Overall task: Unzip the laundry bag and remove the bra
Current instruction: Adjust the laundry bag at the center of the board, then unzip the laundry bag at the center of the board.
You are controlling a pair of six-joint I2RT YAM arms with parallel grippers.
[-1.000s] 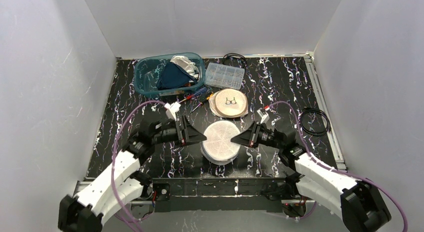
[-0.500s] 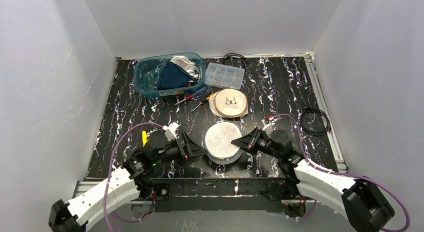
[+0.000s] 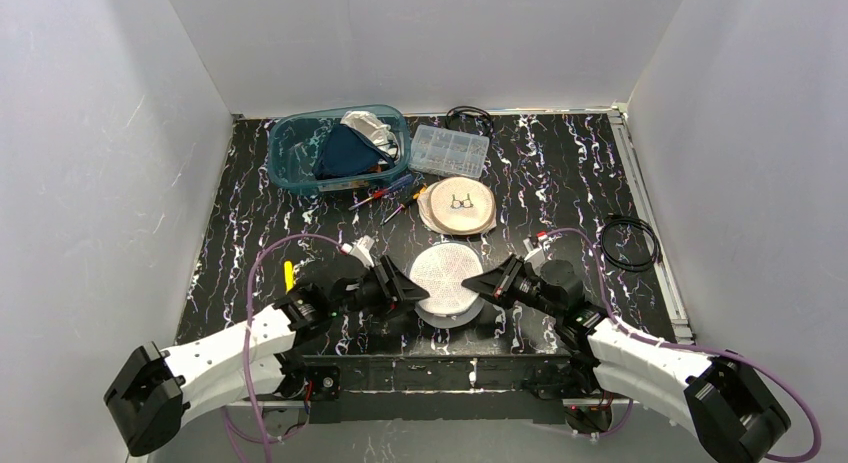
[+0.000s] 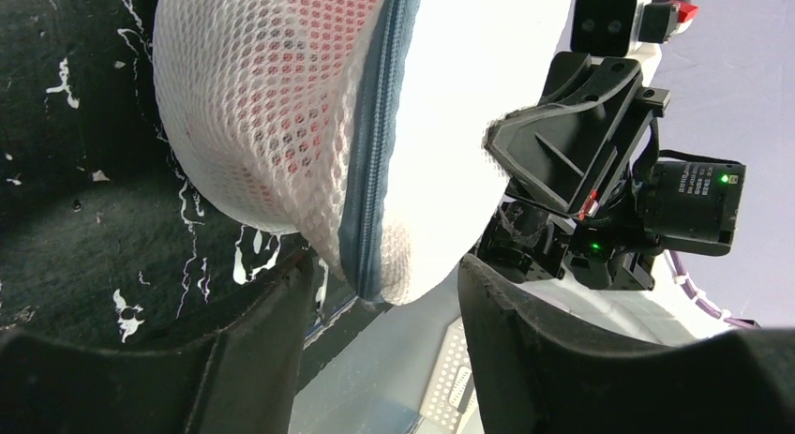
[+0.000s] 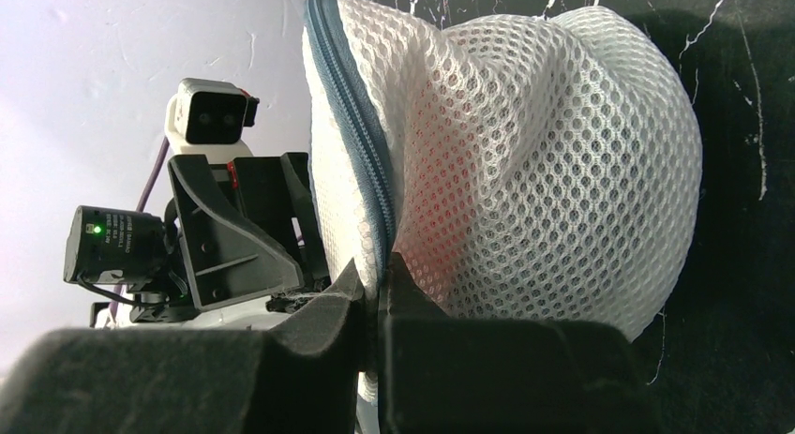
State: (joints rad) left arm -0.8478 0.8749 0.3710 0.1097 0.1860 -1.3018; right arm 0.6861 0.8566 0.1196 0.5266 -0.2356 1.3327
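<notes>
At the near middle of the worktop (image 3: 560,173), in the overhead view, the round mesh laundry bag (image 3: 447,273) is seen tipped up between the left pincer (image 3: 408,286) and the right pincer (image 3: 480,286). In the left wrist view, that pincer's fingers (image 4: 248,359) are shown apart, with the bag's lower rim and its closed grey zip (image 4: 375,153) hanging between them, seemingly untouched. Red fabric (image 4: 300,50), judged to be the bra, is glimpsed through the mesh. In the right wrist view, the right pincer is clamped on the bag's rim at the zip seam. Unzipping is judged barely begun. Next, the zip pull, not located here, must be found and gripped while the bag is steadied.
</notes>
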